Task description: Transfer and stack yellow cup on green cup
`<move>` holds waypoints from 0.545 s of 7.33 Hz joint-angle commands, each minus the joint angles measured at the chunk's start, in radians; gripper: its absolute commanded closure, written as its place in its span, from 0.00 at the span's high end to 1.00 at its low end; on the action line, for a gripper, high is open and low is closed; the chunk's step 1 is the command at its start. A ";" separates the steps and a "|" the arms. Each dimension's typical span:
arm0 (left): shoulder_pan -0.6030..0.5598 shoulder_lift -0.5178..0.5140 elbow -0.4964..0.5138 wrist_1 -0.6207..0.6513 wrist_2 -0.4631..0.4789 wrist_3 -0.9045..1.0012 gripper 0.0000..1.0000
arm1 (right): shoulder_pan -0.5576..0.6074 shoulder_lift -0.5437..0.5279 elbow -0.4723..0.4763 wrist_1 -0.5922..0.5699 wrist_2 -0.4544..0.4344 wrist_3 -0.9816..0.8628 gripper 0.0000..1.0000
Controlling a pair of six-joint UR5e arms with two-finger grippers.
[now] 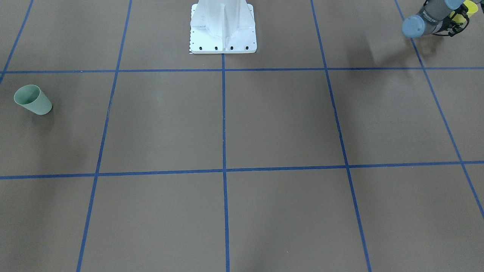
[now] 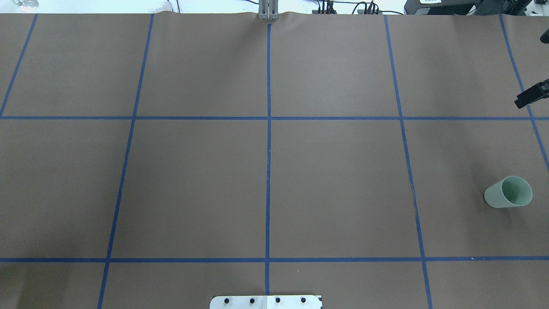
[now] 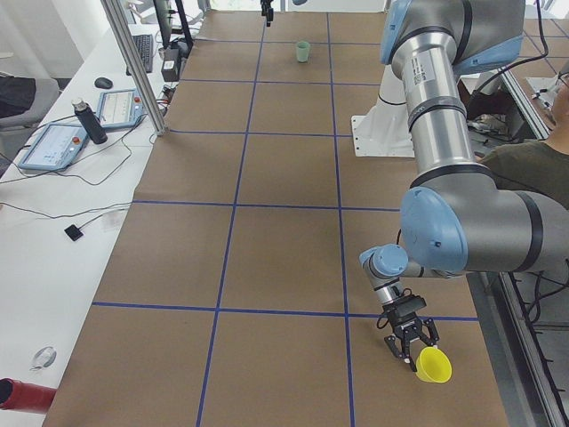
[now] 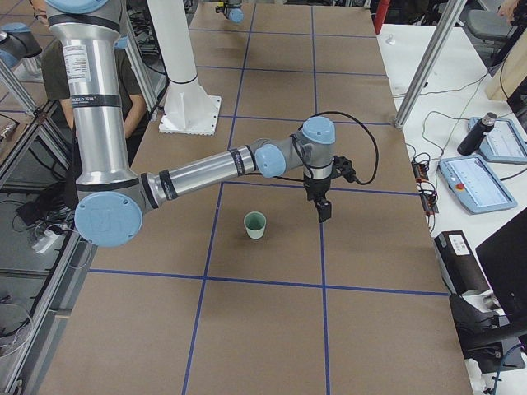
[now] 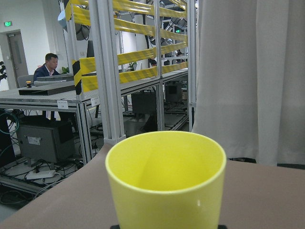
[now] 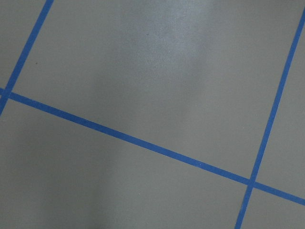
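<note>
Brown gridded surface [image 1: 264,121]: left pincer [image 3: 411,347] closed around yellow cup [image 3: 433,365], far off the own-left side of white base [image 1: 223,28]; green cup [image 1: 33,99] far off its right. Judged light, stiff, slick plastic; grip mid-wall. Opening of right pincer [image 4: 323,210]: fully open.

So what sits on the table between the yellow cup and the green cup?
Nothing: in the exterior front-facing view the stretch from yellow cup to green cup is bare table crossed by blue tape lines.
</note>
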 commanded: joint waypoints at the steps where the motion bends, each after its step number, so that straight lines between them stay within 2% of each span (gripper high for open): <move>1: -0.012 0.040 -0.096 0.024 -0.001 0.105 0.44 | 0.000 0.002 -0.010 0.000 0.010 0.001 1.00; 2: -0.023 0.038 -0.102 0.052 -0.001 0.174 0.44 | 0.000 0.002 -0.008 -0.003 0.014 0.001 1.00; 4: -0.139 0.028 -0.156 0.164 0.013 0.346 0.45 | 0.000 0.004 -0.007 -0.009 0.014 0.001 1.00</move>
